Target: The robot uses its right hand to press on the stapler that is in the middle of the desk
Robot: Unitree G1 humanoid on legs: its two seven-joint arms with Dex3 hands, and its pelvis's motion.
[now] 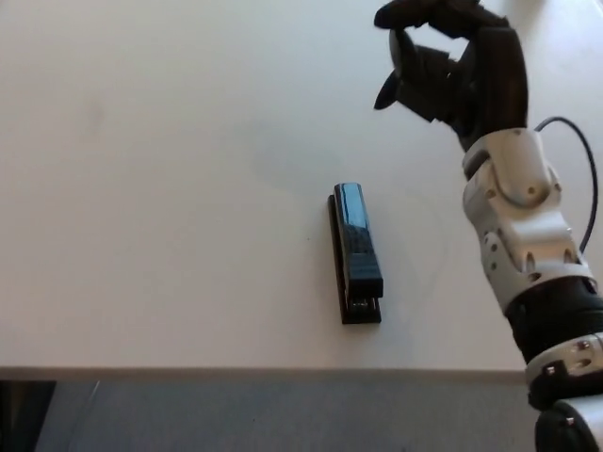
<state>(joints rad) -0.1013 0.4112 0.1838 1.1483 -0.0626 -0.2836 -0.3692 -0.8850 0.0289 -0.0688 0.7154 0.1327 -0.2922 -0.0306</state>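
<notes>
We see the stapler (355, 252) lying flat on the pale surface (160, 188), a little right of the middle and close to the near edge. It is black and long, and it runs nearly straight from 12 o'clock to 6 o'clock, with its nose toward the near edge and its hinged end pointing away from us. Nothing touches it; its glossy top catches a streak of light.

Our right hand (452, 61) is up at the top of the view, at about 1 o'clock from the stapler and well apart from it. From the hand, the stapler lies at about 7 o'clock. The hand holds nothing. Its thick fingers (400, 58) curl loosely downward and stand apart from one another, so we read it as open, though the topmost parts are cut off by the edge of the view. Behind the hand, the white and black forearm (523, 217) runs down the right side toward 5 o'clock, and a thin black cable (586, 160) loops out beside it.

Our left hand does not show anywhere in the view.
</notes>
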